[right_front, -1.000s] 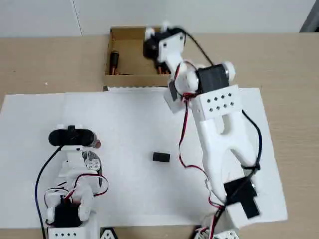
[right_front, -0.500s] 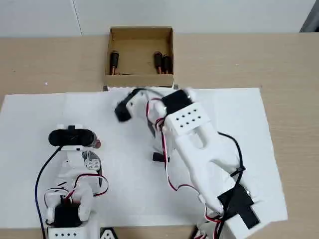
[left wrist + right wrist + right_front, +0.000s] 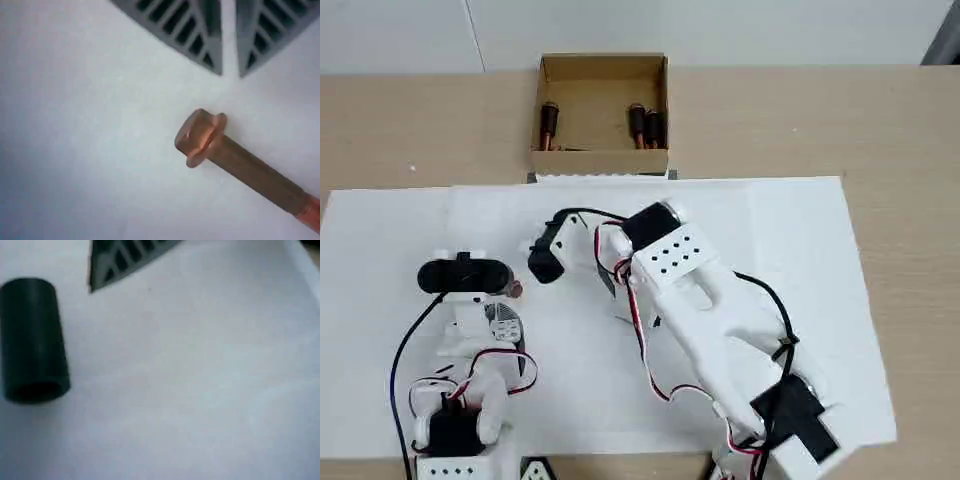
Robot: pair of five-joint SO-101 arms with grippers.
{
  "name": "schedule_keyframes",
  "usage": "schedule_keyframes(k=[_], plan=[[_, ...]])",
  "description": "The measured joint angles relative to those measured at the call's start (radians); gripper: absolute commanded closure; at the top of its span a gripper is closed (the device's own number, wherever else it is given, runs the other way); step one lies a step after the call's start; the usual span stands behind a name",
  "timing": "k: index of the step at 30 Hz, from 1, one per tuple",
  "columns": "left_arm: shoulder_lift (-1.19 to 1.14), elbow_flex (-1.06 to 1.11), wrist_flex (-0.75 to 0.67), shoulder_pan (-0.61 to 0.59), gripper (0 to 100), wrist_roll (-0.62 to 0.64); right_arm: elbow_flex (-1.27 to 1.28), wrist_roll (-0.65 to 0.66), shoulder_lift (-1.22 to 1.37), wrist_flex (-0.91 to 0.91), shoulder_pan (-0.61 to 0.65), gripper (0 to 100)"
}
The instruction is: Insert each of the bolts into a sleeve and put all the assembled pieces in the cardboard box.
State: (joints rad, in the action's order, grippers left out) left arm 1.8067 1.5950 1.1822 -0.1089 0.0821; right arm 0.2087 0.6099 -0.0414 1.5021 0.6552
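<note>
Near your right hand (image 3: 542, 258) lies the sleeve (image 3: 32, 340). You can't tell how open the hand is, and a careless nudge could roll the sleeve away.

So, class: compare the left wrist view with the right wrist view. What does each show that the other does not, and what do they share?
Left wrist view: a copper bolt with a flanged hex head, lying on its side. Right wrist view: a black sleeve, also lying on its side, one open end facing the camera. Shared: the white paper that both parts rest on.
</note>
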Motion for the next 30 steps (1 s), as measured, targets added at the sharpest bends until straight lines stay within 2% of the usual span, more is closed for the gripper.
schedule_keyframes(k=[12,17,19,23,30], plan=[[0.000,0.000,0.000,0.000,99,0.000,0.221,0.035,0.000,-0.224,0.008,83.8],[0.000,0.000,0.000,0.000,99,0.000,0.238,0.055,0.054,-0.293,0.008,84.2],[0.000,0.000,0.000,0.000,99,0.000,0.236,0.055,0.078,-0.307,0.008,87.1],[0.000,0.000,0.000,0.000,99,0.000,0.235,0.055,0.098,-0.338,0.002,99.8],[0.000,0.000,0.000,0.000,99,0.000,0.232,0.055,0.107,-0.362,-0.018,99.4]])
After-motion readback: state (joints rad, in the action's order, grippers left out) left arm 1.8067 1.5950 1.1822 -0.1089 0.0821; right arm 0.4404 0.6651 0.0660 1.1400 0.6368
